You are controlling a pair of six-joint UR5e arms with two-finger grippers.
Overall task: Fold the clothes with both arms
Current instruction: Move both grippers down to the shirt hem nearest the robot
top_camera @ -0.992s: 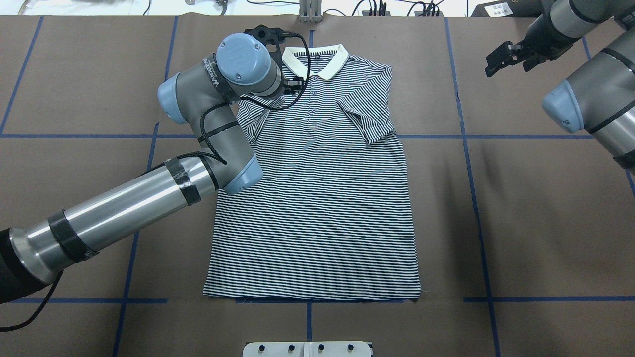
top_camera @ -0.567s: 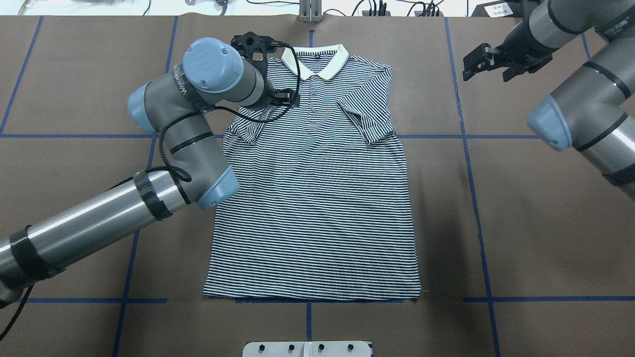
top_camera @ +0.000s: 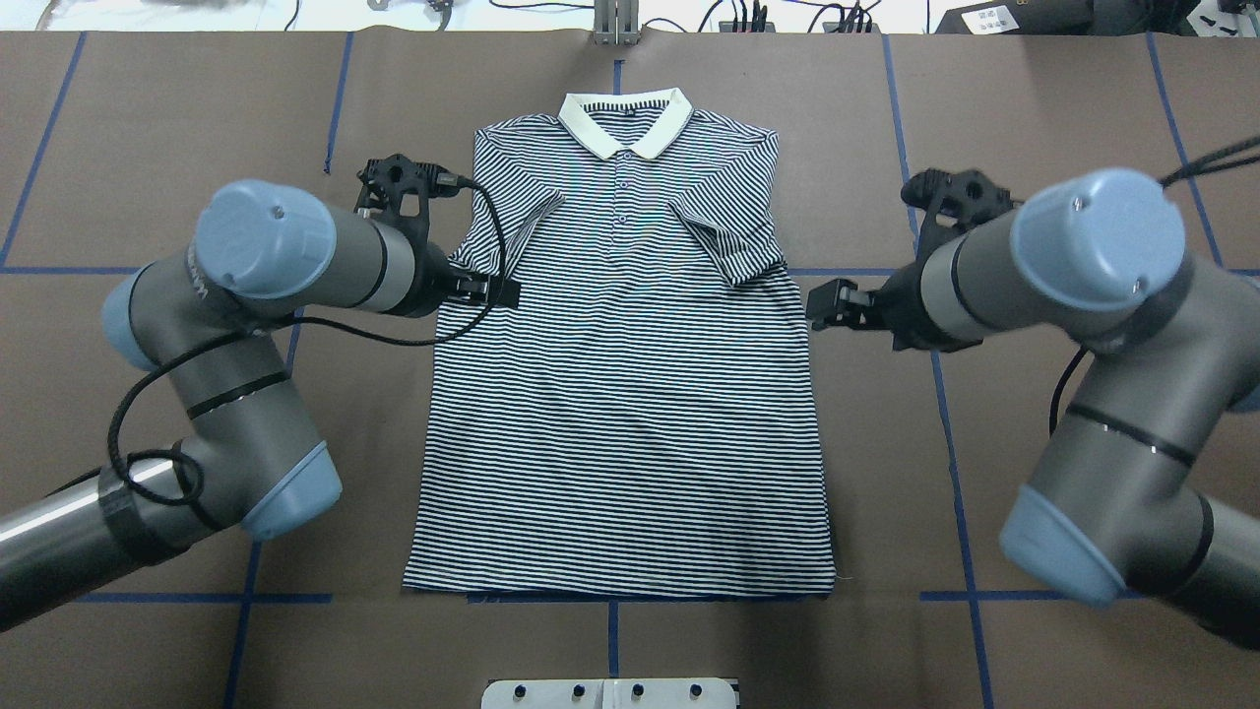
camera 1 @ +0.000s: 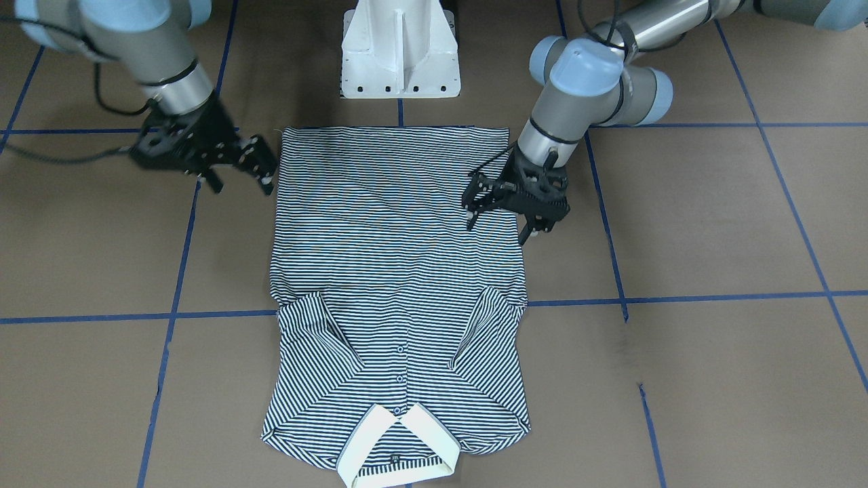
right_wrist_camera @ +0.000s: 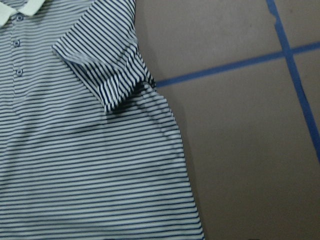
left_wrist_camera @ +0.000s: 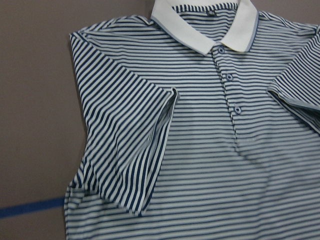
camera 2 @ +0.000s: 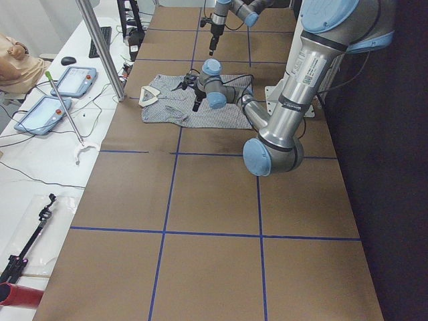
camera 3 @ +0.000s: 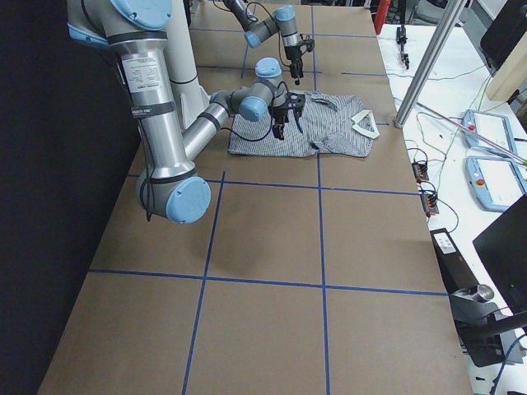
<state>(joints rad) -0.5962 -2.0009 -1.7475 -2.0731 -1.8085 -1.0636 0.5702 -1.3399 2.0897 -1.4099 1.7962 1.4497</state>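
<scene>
The striped polo shirt (top_camera: 630, 414) lies flat on the brown table, its cream collar (top_camera: 625, 123) at the far end. Both sleeves are folded in over the chest (camera 1: 400, 257). My left gripper (camera 1: 498, 227) hovers open over the shirt's left side edge, below the folded sleeve (top_camera: 487, 290). My right gripper (camera 1: 243, 184) stands open just off the shirt's right edge (top_camera: 832, 303), holding nothing. The left wrist view looks down on the collar, buttons and folded left sleeve (left_wrist_camera: 135, 145). The right wrist view takes in the folded right sleeve (right_wrist_camera: 100, 55) and bare table. No fingers appear in either wrist view.
The robot's white pedestal base (camera 1: 400, 54) stands at the near table edge behind the hem. Blue tape lines (top_camera: 935, 394) grid the brown table. Beyond the collar end, a metal pole (camera 2: 100, 47) and tablets (camera 2: 73, 80) sit on a white side table.
The left arm pulled back from the collar and left shoulder to the shirt's left side edge. The right arm swung in from the far right corner to the shirt's right edge.
</scene>
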